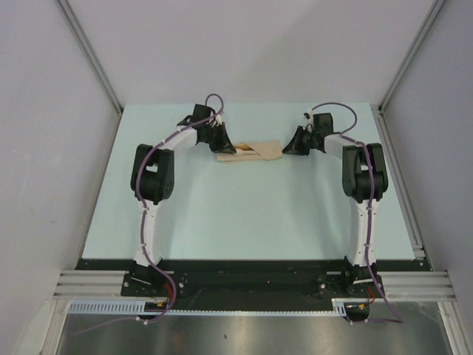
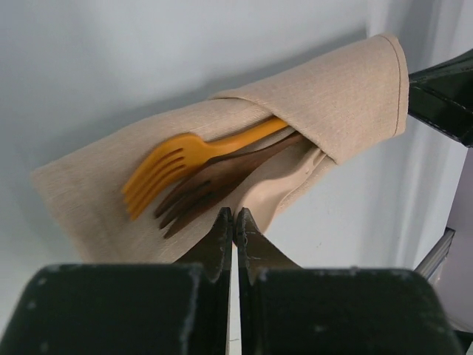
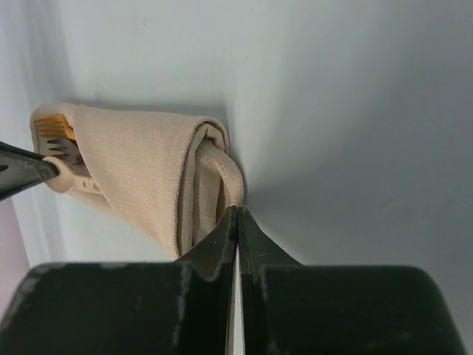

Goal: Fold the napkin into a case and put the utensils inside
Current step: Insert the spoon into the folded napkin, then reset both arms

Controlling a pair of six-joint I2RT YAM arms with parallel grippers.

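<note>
The beige-tan napkin is folded into a narrow case (image 1: 250, 152) lying between my two grippers. In the left wrist view the case (image 2: 340, 96) holds three utensils, an orange-tan fork-shaped piece (image 2: 177, 159), a dark brown one (image 2: 214, 185) and a beige spoon, with their heads sticking out of its open end. My left gripper (image 2: 233, 214) is shut at the spoon's bowl just below the tines. My right gripper (image 3: 236, 211) is shut on a fold at the other end of the case (image 3: 133, 170). The orange tines (image 3: 53, 127) show at the far end.
The pale table (image 1: 251, 214) spreads in front of the case. Grey walls stand on the left, back and right. A metal rail (image 1: 405, 192) runs along the table's right edge. The arm bases (image 1: 251, 285) sit at the near edge.
</note>
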